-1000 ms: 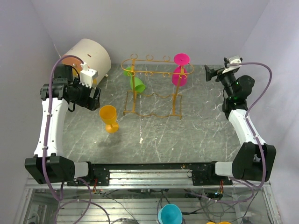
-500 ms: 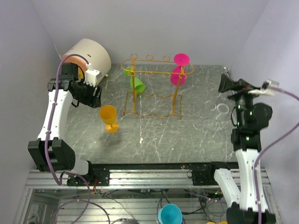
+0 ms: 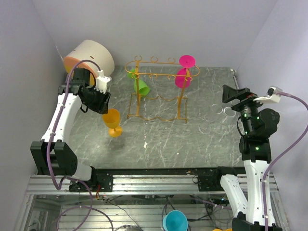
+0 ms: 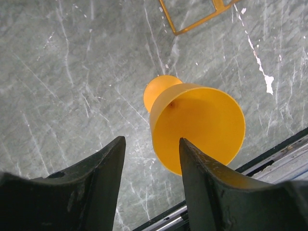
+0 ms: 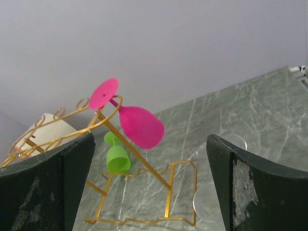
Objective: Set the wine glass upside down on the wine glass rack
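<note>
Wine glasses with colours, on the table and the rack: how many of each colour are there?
Yellow glass: 1, standing on the table
Green glass: 1, lying on the table
Pink glass: 1, hanging on the rack
Total: 3

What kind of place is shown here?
Likely a robot test cell: plain walls enclose a marble-patterned table, and a metal rail carries the left arm and right arm.
</note>
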You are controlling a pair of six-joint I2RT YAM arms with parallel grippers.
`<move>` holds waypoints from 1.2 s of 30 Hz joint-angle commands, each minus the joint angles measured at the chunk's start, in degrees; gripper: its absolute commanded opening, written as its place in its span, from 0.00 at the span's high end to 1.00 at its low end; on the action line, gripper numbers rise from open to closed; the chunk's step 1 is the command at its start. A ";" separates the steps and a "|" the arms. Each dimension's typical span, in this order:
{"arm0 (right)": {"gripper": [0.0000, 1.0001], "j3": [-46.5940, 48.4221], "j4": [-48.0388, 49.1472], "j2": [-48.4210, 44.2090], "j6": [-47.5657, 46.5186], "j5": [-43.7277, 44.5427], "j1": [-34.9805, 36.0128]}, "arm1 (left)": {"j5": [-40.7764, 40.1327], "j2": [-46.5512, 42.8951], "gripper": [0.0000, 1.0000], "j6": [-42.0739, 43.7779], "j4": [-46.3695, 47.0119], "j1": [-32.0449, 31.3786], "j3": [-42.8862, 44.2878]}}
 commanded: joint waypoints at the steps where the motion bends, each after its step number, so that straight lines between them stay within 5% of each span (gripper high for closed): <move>1: 0.00 3.94 -2.22 0.18 -2.17 2.10 0.28 | -1.68 0.40 0.42 -0.57 1.47 -1.35 -1.91; 9: 0.00 2.42 -0.59 0.68 -2.19 0.96 0.61 | -3.90 0.56 0.50 -1.04 2.87 -1.87 -4.08; 20: 0.00 3.36 -1.62 -0.14 -4.15 1.80 1.43 | -4.17 0.62 0.76 -0.23 1.86 -1.96 -4.78; 23: 0.00 3.65 -1.88 -0.45 -4.13 1.90 1.42 | -4.07 0.44 0.92 -0.10 1.62 -2.11 -5.85; 27: 0.00 4.86 -2.26 -0.05 -4.51 2.00 1.42 | -3.76 -0.50 0.93 0.85 0.04 -2.51 -5.58; 31: 0.00 8.20 -1.69 1.86 -3.43 0.41 1.47 | -5.80 -3.50 0.93 1.96 -3.92 -2.66 2.21; 36: 0.00 17.54 4.70 6.45 3.19 -9.26 1.62 | -8.19 -7.92 0.93 4.74 -7.94 -2.66 21.95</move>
